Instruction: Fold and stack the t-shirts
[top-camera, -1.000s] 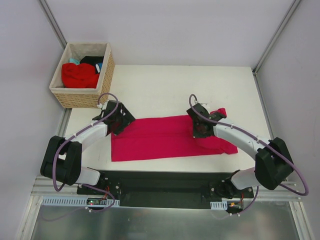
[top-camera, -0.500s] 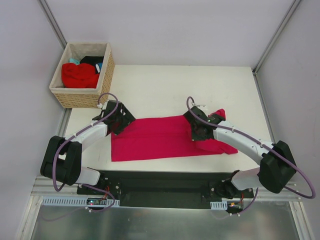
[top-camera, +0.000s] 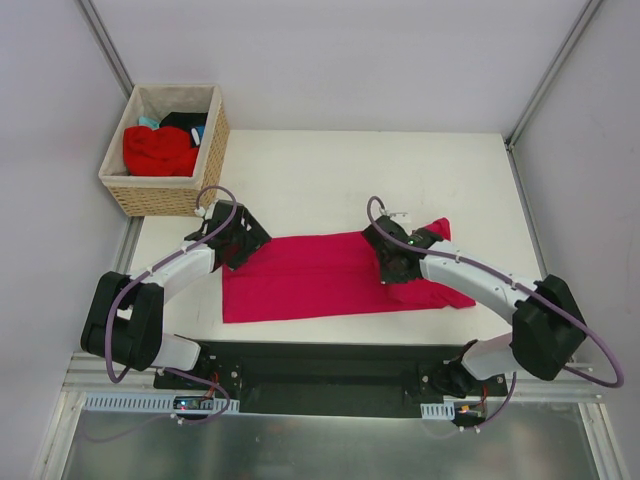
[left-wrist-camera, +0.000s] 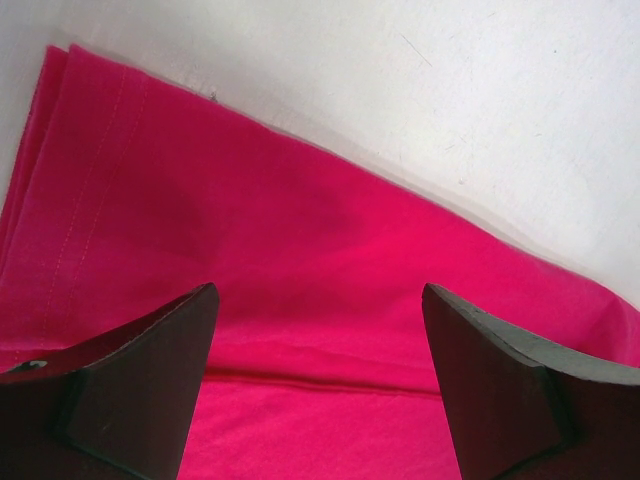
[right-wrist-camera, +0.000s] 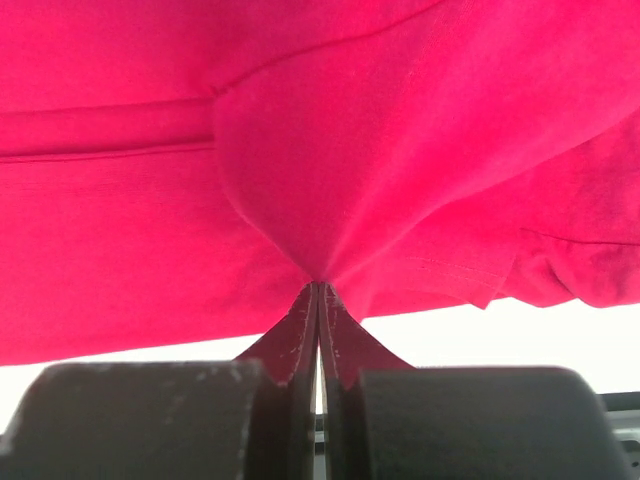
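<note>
Folding is only partway: right gripper (right-wrist-camera: 318, 288) pinches the crimson t-shirt (top-camera: 300, 275) toward its right end, left gripper (left-wrist-camera: 318, 300) gapes empty, tees (top-camera: 158, 150) in the basket (top-camera: 214, 145) wait.

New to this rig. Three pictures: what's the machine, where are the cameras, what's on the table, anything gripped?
Two robot arms are bolted at the near edge of a white table, each ending in a two-finger gripper. The wide picture looks down from above and behind them. The other two come from cameras on the wrists. A crimson-pink t-shirt lies stretched across the table. The right gripper is shut, pinching a fold of that shirt. The left gripper is open over the shirt's other end, holding nothing. By the far left corner, a wicker basket holds more clothes: red, black and teal.
</note>
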